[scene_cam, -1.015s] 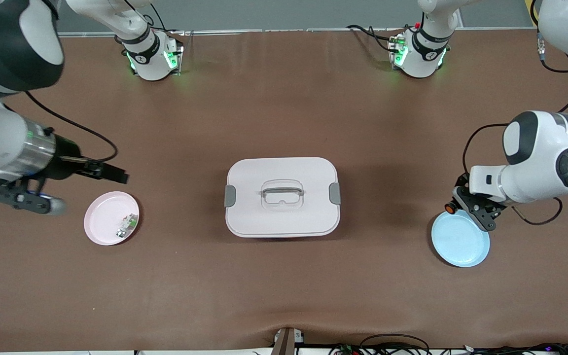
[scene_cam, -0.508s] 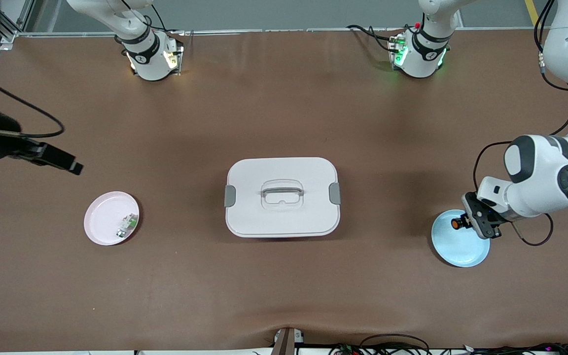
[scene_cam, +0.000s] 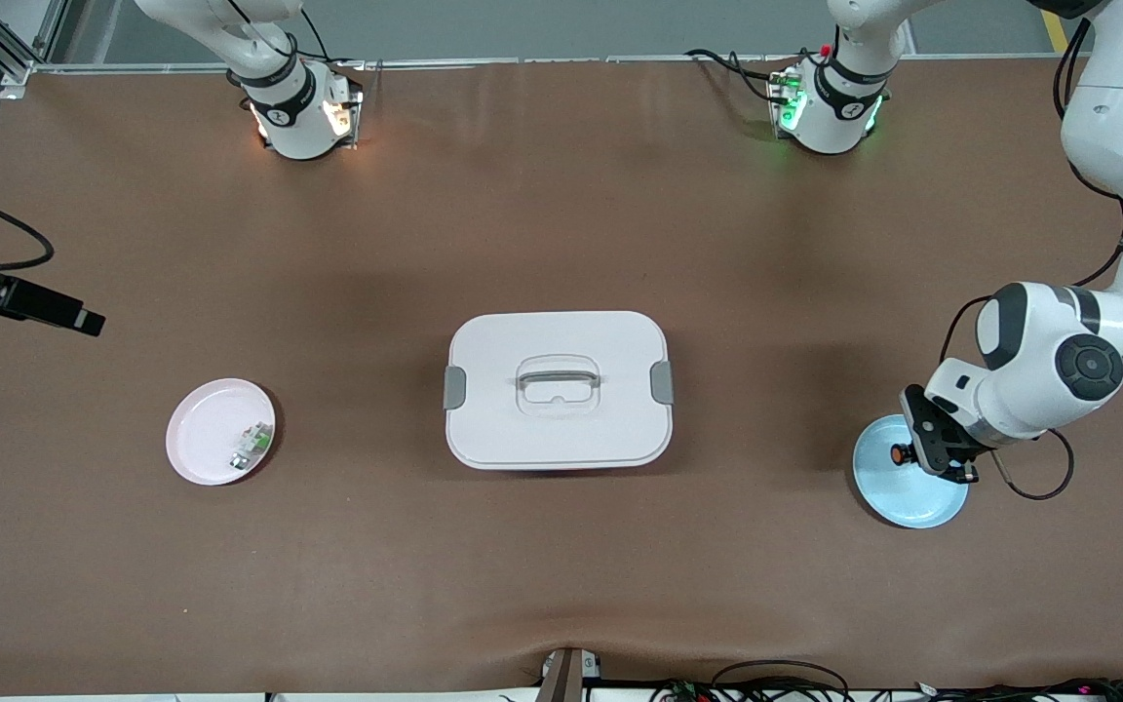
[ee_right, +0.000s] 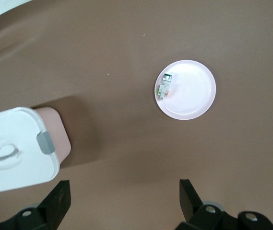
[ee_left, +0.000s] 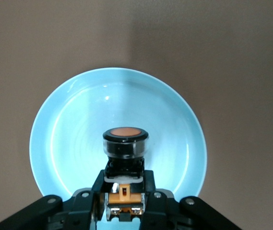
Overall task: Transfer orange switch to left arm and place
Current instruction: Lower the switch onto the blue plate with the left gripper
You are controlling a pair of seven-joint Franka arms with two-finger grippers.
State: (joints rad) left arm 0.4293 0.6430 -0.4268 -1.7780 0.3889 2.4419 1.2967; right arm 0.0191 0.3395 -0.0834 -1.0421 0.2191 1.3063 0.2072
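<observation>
The orange switch (scene_cam: 899,454) is a small black cylinder with an orange button end. My left gripper (scene_cam: 920,454) is shut on it and holds it low over the blue plate (scene_cam: 912,492). In the left wrist view the switch (ee_left: 125,143) sticks out from the gripper (ee_left: 124,194), with the blue plate (ee_left: 74,124) right under it. My right gripper (ee_right: 124,203) is open and empty, high over the table at the right arm's end. The white box (scene_cam: 559,390) stands in the middle of the table, apart from both grippers, and it also shows in the right wrist view (ee_right: 11,148).
A pink plate (scene_cam: 211,439) holding a small white-and-green component (scene_cam: 250,447) lies toward the right arm's end and shows in the right wrist view (ee_right: 189,96). A black part of the right arm's hand (scene_cam: 40,304) reaches in at the table's edge.
My left gripper has come down over the blue plate with the switch in it. My right arm has pulled up and away from the pink plate, mostly out of the front view.
</observation>
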